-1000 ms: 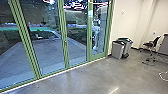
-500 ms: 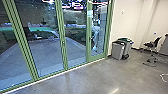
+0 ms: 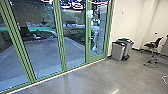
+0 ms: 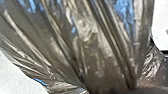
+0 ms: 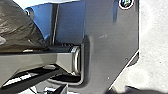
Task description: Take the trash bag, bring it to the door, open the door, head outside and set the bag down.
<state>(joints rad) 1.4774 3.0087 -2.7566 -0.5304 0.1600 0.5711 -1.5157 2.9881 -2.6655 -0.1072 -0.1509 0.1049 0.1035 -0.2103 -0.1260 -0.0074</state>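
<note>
The trash bag point(image 4: 100, 50), dark and shiny, hangs close to the camera in the left wrist view. Its folds draw together at my left gripper point(image 4: 111, 90), which is shut on the gathered plastic. Part of the same bag point(image 5: 20, 27) shows in the right wrist view, beside the robot's dark base plate. The glass door point(image 3: 98, 35) with its green frame and handle point(image 3: 89, 38) stands at the right end of the glass wall in the head view, and it looks closed.
Grey bins point(image 3: 120, 51) stand by the white wall, right of the door. A black chair point(image 3: 153, 46) is farther right. Green-framed glass panes point(image 3: 41, 55) run along the left, with paving beyond them. A pale, unclear shape point(image 3: 95, 31) shows through the door glass.
The head camera's view has shifted slightly as the robot moves; the door still looks closed.
</note>
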